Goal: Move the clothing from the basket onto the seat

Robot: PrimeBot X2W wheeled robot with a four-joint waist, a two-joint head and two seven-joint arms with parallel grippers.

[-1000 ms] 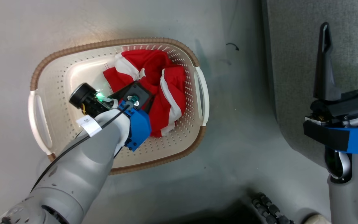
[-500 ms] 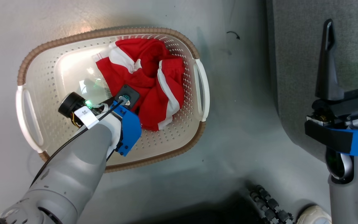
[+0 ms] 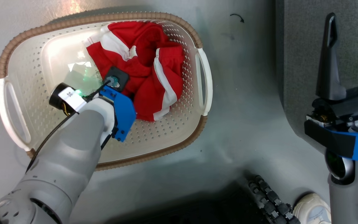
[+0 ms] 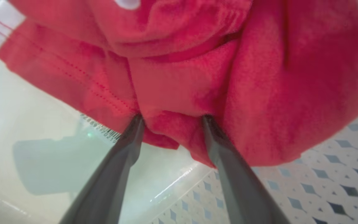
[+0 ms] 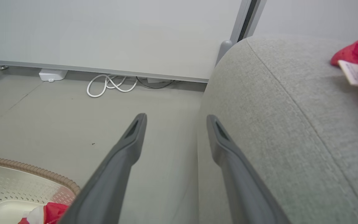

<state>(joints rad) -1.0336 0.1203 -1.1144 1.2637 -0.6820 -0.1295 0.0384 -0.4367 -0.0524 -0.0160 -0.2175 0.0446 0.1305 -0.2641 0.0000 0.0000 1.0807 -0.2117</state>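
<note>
Has the left tool (image 4: 172, 117) down in the basket (image 3: 179, 124), spread wide and empty, tips straddling a fold of red clothing (image 3: 141, 59) at upper centre, likely to pinch it. Holds the right tool (image 3: 352, 12) wide open, empty, at far right over the seat (image 3: 300, 62), clear.

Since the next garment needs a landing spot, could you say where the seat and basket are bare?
The seat is bare from its edge to a red garment; the basket's left half is free, its right crowded.
</note>
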